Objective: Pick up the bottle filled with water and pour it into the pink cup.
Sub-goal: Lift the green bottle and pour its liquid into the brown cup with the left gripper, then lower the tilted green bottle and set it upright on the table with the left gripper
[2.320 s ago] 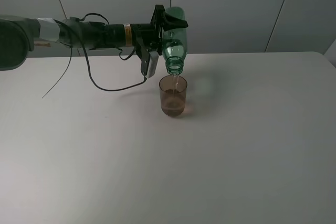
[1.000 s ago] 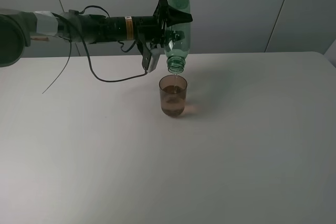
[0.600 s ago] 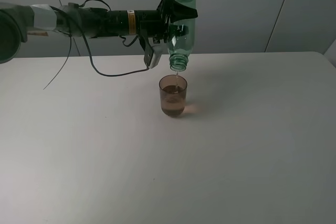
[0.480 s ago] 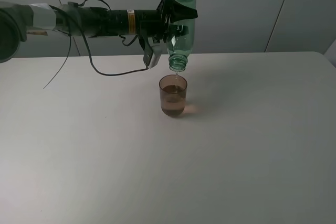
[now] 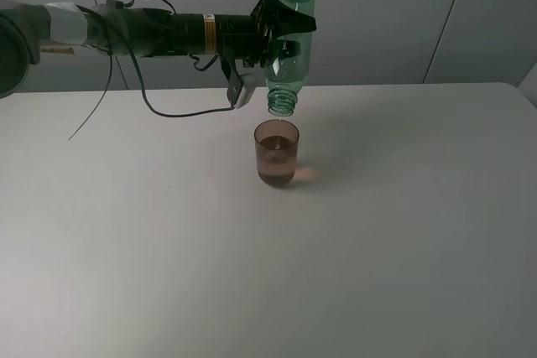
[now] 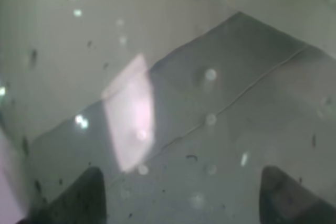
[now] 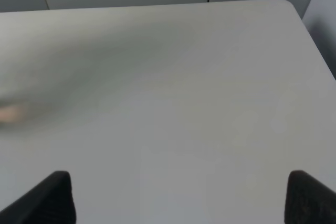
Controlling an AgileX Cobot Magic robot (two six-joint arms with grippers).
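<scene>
Working back from the near edge of the white table (image 5: 268, 291), I find the pink cup (image 5: 277, 155) upright mid-table with water in it. Just above it, not touching, the green bottle (image 5: 292, 69) hangs neck-down, mouth over the cup's rim. My left gripper (image 5: 283, 33) is clamped on the bottle's body; my right gripper (image 7: 178, 203) stands wide, holding nothing

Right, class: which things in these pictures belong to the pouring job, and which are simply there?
In the job:
- bottle, neck down above the cup
- pink cup, with some water in it
- left gripper, shut on the bottle

Simply there:
- white table
- black cable hanging under the left arm
- right gripper, open, holding nothing
</scene>
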